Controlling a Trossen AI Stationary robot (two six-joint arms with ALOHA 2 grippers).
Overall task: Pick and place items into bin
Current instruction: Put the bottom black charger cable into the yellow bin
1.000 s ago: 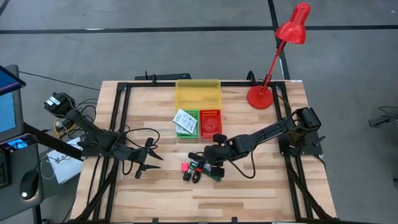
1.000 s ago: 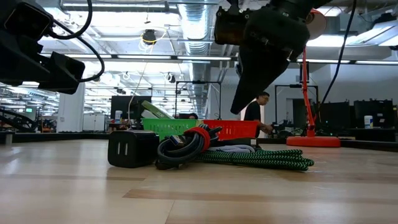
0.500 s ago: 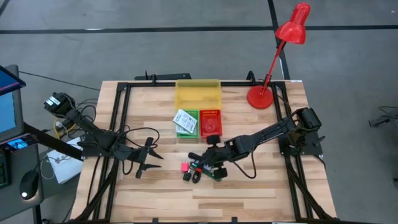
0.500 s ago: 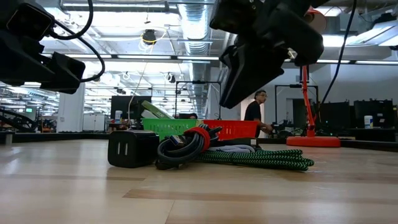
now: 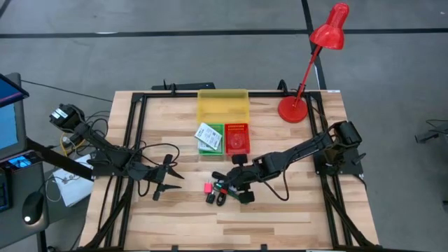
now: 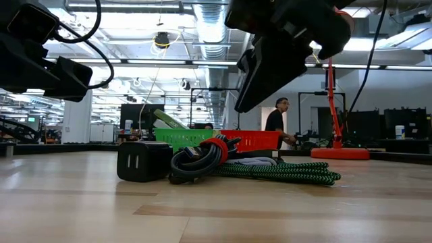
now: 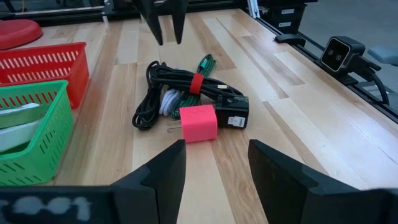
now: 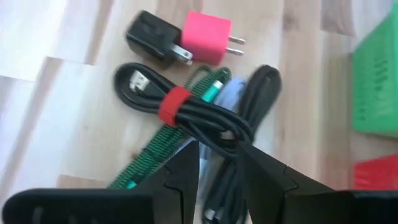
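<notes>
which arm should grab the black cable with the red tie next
Right. Its end effector hangs open directly above the black cable bundle; the left end effector waits off to the side.

A robotics lab or industrial workshop: exposed ceiling ducts (image 6: 209, 27) and strip lights overhead, grey concrete floor (image 5: 175, 49), framed wooden workbench (image 5: 182, 217), monitor (image 5: 8, 112) (at the table's side) nearby.

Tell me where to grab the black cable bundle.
Grip the black cable bundle across its red strap, coming straight down from above: there the loops are bound into one narrow bunch lying flat, and the open right hand hovers over it.
</notes>
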